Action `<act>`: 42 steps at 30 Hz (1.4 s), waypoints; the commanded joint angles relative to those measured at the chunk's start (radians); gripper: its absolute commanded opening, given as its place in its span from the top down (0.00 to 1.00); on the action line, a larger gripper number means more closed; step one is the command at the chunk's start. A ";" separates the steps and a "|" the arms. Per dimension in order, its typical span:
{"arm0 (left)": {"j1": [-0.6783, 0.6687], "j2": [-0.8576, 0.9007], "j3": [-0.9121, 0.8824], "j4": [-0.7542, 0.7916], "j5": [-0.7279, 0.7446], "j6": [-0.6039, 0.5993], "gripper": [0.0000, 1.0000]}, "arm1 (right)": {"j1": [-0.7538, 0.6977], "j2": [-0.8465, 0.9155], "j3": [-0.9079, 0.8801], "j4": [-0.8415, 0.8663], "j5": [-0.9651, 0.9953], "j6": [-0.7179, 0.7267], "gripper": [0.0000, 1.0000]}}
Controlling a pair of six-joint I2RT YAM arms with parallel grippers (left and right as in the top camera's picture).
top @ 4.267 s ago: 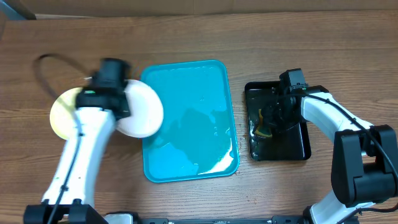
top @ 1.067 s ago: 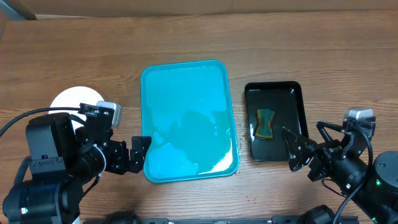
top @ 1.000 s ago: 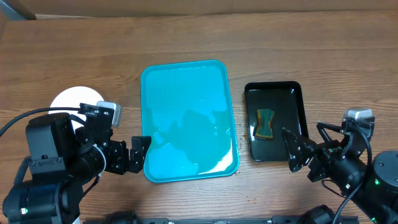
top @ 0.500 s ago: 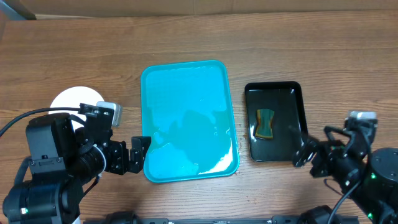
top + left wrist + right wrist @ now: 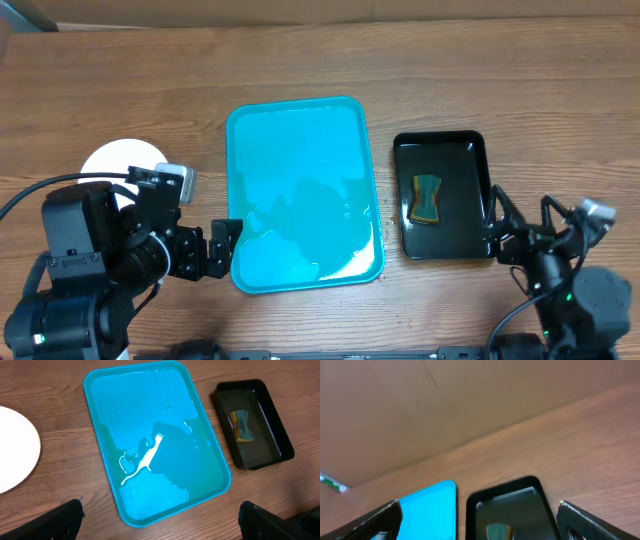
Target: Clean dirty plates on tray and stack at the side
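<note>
The turquoise tray point(image 5: 300, 150) lies at the table's centre with no plates on it, only a film of water; the left wrist view shows the tray point(image 5: 150, 415) too. Left of it, on the wood, sits a white plate point(image 5: 122, 159), partly hidden by my left arm; any plates beneath it cannot be told apart. Its edge shows as a white plate point(image 5: 15, 450) in the left wrist view. My left gripper point(image 5: 212, 250) is open by the tray's near left corner, holding nothing. My right gripper point(image 5: 520, 222) is open and empty near the black tray's near right corner.
A glossy black tray point(image 5: 480, 180) right of the turquoise one holds a green-and-yellow sponge point(image 5: 427, 197). The right wrist view shows the black tray point(image 5: 470, 505), the turquoise tray point(image 5: 430, 510) and a brown cardboard wall point(image 5: 420, 410) behind the table.
My right arm has drawn back to the right and swung its open gripper from pointing left to pointing toward the table's far side. Left arm has set down the white plate and risen; the trays are unmoved.
</note>
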 commanded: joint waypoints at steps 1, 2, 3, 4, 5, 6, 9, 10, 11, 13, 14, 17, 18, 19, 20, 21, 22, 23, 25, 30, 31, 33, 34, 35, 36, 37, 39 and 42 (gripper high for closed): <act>-0.007 -0.001 0.006 0.000 0.000 -0.011 0.00 | -0.005 -0.091 -0.115 0.079 0.007 -0.021 0.00; -0.007 -0.001 0.006 0.000 0.000 -0.011 0.00 | -0.005 -0.115 -0.152 0.105 0.006 -0.021 0.00; -0.007 -0.001 0.006 0.001 0.000 -0.011 0.00 | -0.005 -0.137 -0.186 0.128 -0.003 -0.021 0.00; -0.007 -0.001 0.006 0.001 0.000 -0.011 0.00 | -0.005 -0.158 -0.216 0.151 -0.011 -0.021 0.00; -0.007 -0.001 0.006 0.000 0.000 -0.011 0.00 | -0.005 -0.178 -0.245 0.175 -0.017 -0.021 0.00; -0.007 -0.001 0.006 0.000 0.000 -0.011 0.00 | -0.005 -0.198 -0.271 0.193 -0.023 -0.021 0.00; -0.007 -0.001 0.006 0.000 0.000 -0.011 0.00 | -0.005 -0.278 -0.358 0.258 -0.018 -0.021 0.00; -0.007 -0.001 0.006 0.001 0.000 -0.011 0.00 | -0.007 -0.275 -0.379 0.294 -0.019 -0.021 0.00; -0.007 -0.001 0.006 0.001 0.000 -0.011 0.00 | -0.008 -0.275 -0.402 0.329 -0.020 -0.020 0.00; -0.007 -0.001 0.006 0.000 0.000 -0.011 0.00 | -0.008 -0.275 -0.437 0.380 -0.022 -0.020 0.00; -0.007 -0.001 0.006 0.001 0.000 -0.011 0.00 | -0.008 -0.275 -0.451 0.398 -0.022 -0.020 0.00; -0.007 -0.001 0.006 0.000 0.000 -0.011 0.00 | -0.008 -0.275 -0.504 0.457 -0.018 -0.020 0.00; -0.007 -0.001 0.006 0.000 0.000 -0.011 0.00 | -0.008 -0.275 -0.520 0.479 -0.017 -0.021 0.00; -0.007 -0.001 0.006 0.001 0.000 -0.011 0.00 | -0.008 -0.275 -0.534 0.491 -0.006 -0.021 0.00; -0.007 -0.001 0.006 0.000 0.000 -0.011 0.00 | -0.008 -0.275 -0.532 0.473 -0.001 -0.021 0.00; -0.007 -0.001 0.006 0.000 0.000 -0.011 0.00 | -0.008 -0.275 -0.533 0.464 0.008 -0.021 0.00; -0.007 -0.001 0.006 0.001 0.000 -0.011 0.00 | -0.008 -0.275 -0.533 0.462 0.006 -0.020 0.00; -0.007 -0.001 0.006 0.000 0.000 -0.011 0.00 | -0.008 -0.275 -0.533 0.453 0.008 -0.021 0.00; -0.007 -0.001 0.006 0.000 0.000 -0.011 0.00 | -0.008 -0.275 -0.533 0.426 0.008 -0.021 0.00; -0.007 -0.001 0.006 0.000 0.000 -0.011 0.00 | -0.008 -0.275 -0.533 0.425 0.008 -0.021 0.00; -0.007 -0.001 0.006 0.000 0.000 -0.011 0.00 | -0.008 -0.275 -0.532 0.426 0.008 -0.021 0.00; -0.007 -0.001 0.006 0.000 0.000 -0.011 0.00 | -0.008 -0.275 -0.532 0.425 0.008 -0.021 0.00; -0.007 -0.001 0.006 0.000 0.000 -0.011 0.00 | -0.008 -0.275 -0.533 0.425 0.008 -0.021 0.00; -0.007 -0.001 0.006 0.000 0.000 -0.011 0.00 | -0.008 -0.275 -0.532 0.426 0.008 -0.021 0.00; -0.007 -0.001 0.006 0.000 0.000 -0.011 0.00 | -0.008 -0.275 -0.533 0.425 0.008 -0.021 0.00; -0.007 -0.001 0.006 0.000 0.000 -0.011 0.00 | -0.008 -0.275 -0.532 0.425 0.008 -0.021 0.00; -0.007 -0.001 0.006 0.000 0.000 -0.011 0.00 | -0.008 -0.275 -0.532 0.425 0.008 -0.021 0.00; -0.007 -0.001 0.006 0.000 0.000 -0.011 0.00 | -0.008 -0.275 -0.533 0.425 0.008 -0.021 0.00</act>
